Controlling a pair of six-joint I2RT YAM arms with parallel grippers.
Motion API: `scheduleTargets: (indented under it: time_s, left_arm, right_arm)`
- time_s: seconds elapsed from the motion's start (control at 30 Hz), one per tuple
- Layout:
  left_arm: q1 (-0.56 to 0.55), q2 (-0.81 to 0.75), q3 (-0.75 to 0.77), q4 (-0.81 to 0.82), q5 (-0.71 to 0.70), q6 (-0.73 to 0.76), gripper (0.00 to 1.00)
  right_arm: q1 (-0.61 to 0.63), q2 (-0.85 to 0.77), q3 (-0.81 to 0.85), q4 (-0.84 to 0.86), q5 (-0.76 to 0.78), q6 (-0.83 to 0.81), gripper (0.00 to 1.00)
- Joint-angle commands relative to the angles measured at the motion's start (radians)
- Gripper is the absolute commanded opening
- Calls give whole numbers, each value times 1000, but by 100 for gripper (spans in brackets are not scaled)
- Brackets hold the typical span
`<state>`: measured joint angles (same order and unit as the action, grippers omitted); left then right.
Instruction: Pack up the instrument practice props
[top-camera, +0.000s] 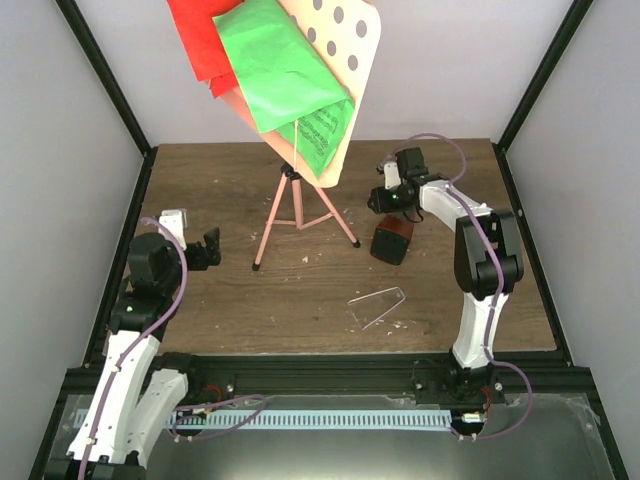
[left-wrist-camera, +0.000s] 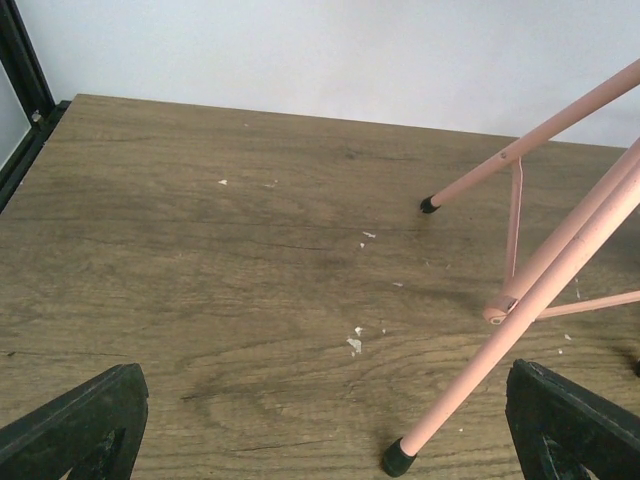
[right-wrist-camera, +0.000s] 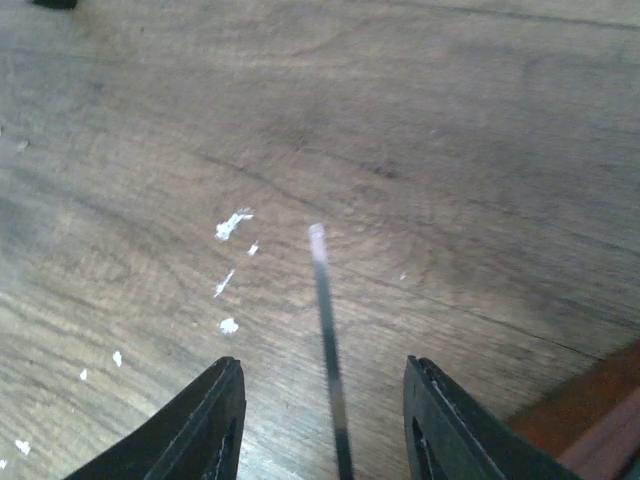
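One thin dark rod (right-wrist-camera: 325, 300), pale at its tip, decides the coming move. In the right wrist view it rises from the bottom edge toward the middle of the frame, its tip leaning slightly left. I take it for the pendulum of the metronome (top-camera: 392, 242), whose reddish-brown body shows in that view only as a wedge in the lower right corner.

The rod stands roughly midway in the gap of the right gripper (right-wrist-camera: 322, 395), whose two fingers (right-wrist-camera: 210, 430) are part-way spread. Bare wood shows on either side of the rod, so nothing is pinched as far as I can see. Its long axis runs along the gap, not across it, so in my judgement closing the fingers straight in should catch it.

In the overhead view the metronome sits uncovered on the table (top-camera: 200, 180), right of centre, just below that gripper in the frame. Its clear cover (top-camera: 378, 305) lies on the wood lower in the frame, apart from it.

The left gripper (top-camera: 208, 248) hangs spread wide at centre left, near a foot of the pink music stand (top-camera: 300, 205) and well apart from the metronome. The right arm is plainly the nearer one.

The green sheet (top-camera: 280, 75) and red sheet (top-camera: 200, 40) rest on the stand's desk (top-camera: 350, 50) at the top of the frame.
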<state>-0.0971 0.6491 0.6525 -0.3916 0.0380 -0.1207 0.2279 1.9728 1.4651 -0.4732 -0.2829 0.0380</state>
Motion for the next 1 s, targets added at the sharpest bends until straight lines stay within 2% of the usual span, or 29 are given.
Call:
scheduleTargets:
  time_s: [0.0,0.23,0.4,0.77,0.97]
  left_arm:
    - [-1,-2,4,6,1,13,98]
    - [-1,1,3,4,-12,14,98]
    - [-1,1,3,4,-12,13,98]
    - [-1,3,3,5,-9,12,98]
    - [0,2,2,4,-8,12,98]
  right_arm:
    - [21,-19,-27,31,-66,-1,41]
    - [51,-65,-101,57,-36,24,18]
    - [70,-156,-183,94,-25,38,9]
    - [118,-327,-321,148,-38,30,2]
    - [196,-423,-416,175,41,59,2]
